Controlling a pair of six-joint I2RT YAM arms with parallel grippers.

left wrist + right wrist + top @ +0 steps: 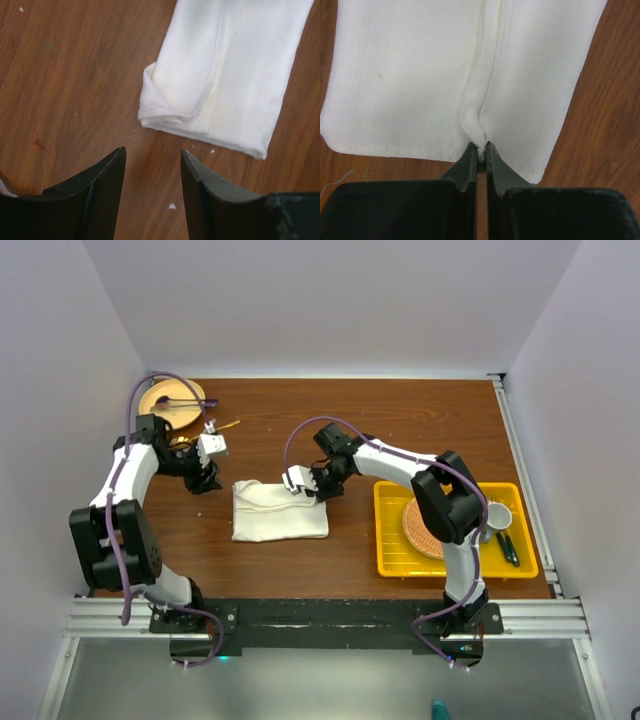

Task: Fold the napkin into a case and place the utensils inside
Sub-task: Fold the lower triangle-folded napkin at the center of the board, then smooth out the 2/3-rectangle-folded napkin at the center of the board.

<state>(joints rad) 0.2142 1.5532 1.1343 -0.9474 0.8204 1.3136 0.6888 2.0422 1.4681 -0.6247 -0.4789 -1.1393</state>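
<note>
**Pinching the napkin's near edge on the right, left gripper open beside it**

Gripping the cloth, the right gripper (481, 151) has its two dark fingers pressed almost together on the near hem of the napkin (410, 75). They catch it where a raised crease runs down the middle of the cloth. A small bump of fabric bunches just beyond the fingertips. From there the napkin stretches away from this gripper, folded flat into a cream-white rectangle with wood showing on both sides.

The left gripper (152, 162) is released, its jaws standing apart with nothing between them. It hangs over the bare table (70, 75). The napkin's nearest corner, where the layers curl into a soft roll, lies just beyond its fingertips and a little to one side, not touching them.

In the overhead view the napkin sits near the middle of the table, between the two arms. The right gripper is at its upper right edge and the left gripper is off its upper left corner.

A slim gold utensil (229, 425) lies farther back on the wood, beyond the left wrist and well apart from the napkin. A tan plate (160, 412) sits in the far left corner.

To the right, a yellow tray (393, 540) holds a woven orange mat (420, 535), a white cup (497, 517) and green-handled utensils (508, 546).
</note>
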